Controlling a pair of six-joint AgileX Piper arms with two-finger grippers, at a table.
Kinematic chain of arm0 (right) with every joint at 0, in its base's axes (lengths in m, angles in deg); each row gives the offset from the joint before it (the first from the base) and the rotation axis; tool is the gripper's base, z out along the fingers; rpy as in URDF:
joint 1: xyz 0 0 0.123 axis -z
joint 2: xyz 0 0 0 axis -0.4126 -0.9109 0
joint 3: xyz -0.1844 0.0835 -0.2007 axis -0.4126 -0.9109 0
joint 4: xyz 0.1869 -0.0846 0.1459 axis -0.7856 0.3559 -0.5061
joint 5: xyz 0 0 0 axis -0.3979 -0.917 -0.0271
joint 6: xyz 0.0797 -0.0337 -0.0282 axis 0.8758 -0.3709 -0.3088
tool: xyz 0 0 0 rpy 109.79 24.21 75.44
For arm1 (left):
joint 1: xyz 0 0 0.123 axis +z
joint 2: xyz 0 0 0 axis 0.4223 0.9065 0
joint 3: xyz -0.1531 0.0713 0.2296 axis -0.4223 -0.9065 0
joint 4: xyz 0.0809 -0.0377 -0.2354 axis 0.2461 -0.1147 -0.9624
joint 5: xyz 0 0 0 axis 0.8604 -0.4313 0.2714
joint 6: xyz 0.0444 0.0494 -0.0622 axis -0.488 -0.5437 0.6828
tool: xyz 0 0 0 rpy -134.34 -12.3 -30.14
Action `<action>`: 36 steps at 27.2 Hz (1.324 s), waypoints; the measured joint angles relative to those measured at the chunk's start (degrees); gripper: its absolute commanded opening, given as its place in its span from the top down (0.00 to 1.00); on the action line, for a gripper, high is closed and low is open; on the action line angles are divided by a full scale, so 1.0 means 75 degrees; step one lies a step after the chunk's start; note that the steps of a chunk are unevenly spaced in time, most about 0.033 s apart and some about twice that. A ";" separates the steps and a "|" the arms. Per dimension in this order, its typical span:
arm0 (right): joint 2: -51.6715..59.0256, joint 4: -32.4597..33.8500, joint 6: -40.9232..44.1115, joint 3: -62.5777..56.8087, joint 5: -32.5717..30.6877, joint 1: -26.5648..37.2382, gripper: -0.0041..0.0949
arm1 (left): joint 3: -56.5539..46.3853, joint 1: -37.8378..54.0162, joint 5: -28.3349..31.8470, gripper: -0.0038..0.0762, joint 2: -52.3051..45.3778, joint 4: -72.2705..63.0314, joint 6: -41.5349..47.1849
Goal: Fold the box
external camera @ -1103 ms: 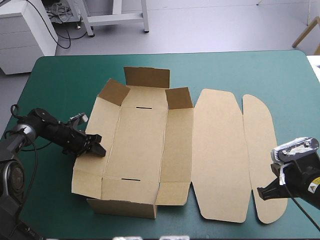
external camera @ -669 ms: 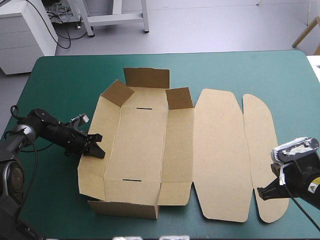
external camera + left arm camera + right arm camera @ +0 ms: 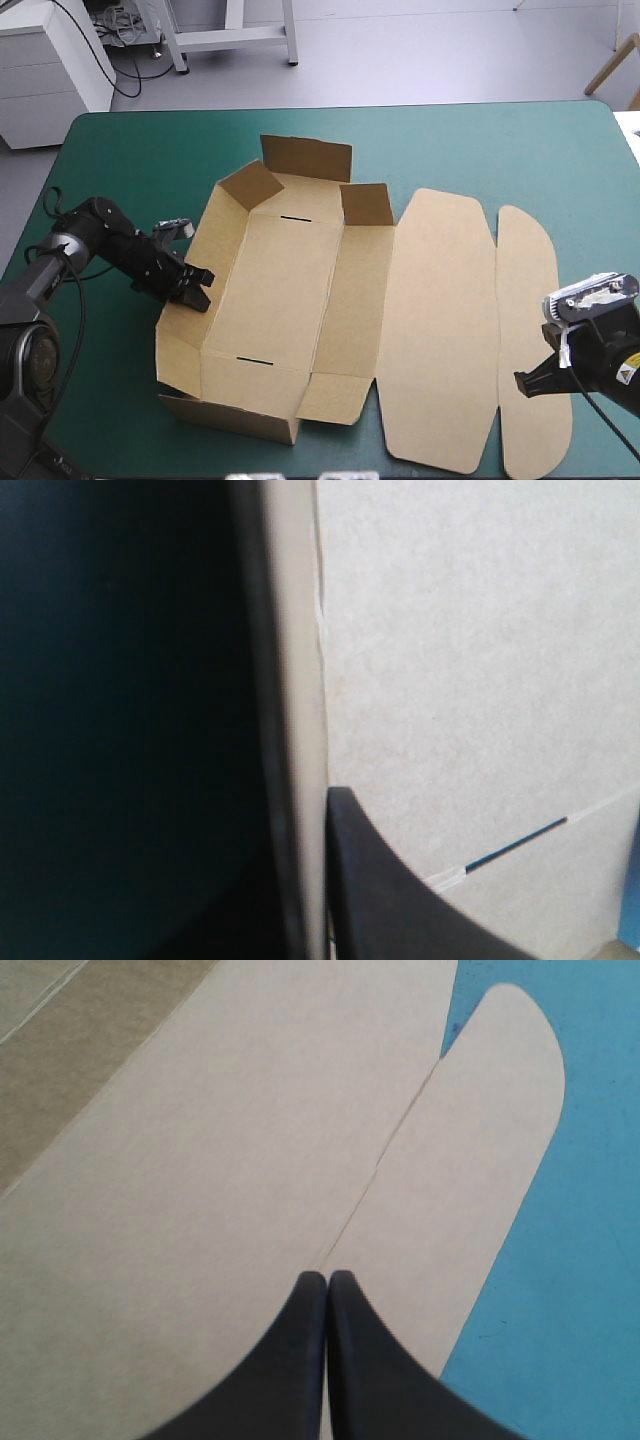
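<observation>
Plainly, on the teal-green table (image 3: pixel 480 140) the brown box (image 3: pixel 290 290) lies mid-table, half-raised with its lid (image 3: pixel 440 320) flat to the right, and the left gripper (image 3: pixel 195 293), clamped on the left wall (image 3: pixel 180 340), may drag the whole sheet askew, since the right gripper (image 3: pixel 527 384), pinched empty above the lid's flap (image 3: pixel 535 330), seems to pin nothing.

From above and behind, we are looking forward and down over the tabletop (image 3: pixel 480 140). From the left claw (image 3: pixel 198 292) we are peering, pressed close, along the left wall of the box (image 3: pixel 290 290). From the right claw (image 3: pixel 527 384) we are looking down at its flat lid flaps, which the overhead view is sharing.
</observation>
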 measured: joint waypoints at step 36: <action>0.0000 0.0026 0.0093 0.0393 0.1511 0.0000 0.98 | 0.4851 -0.6322 0.1527 0.95 0.0133 0.8366 0.0584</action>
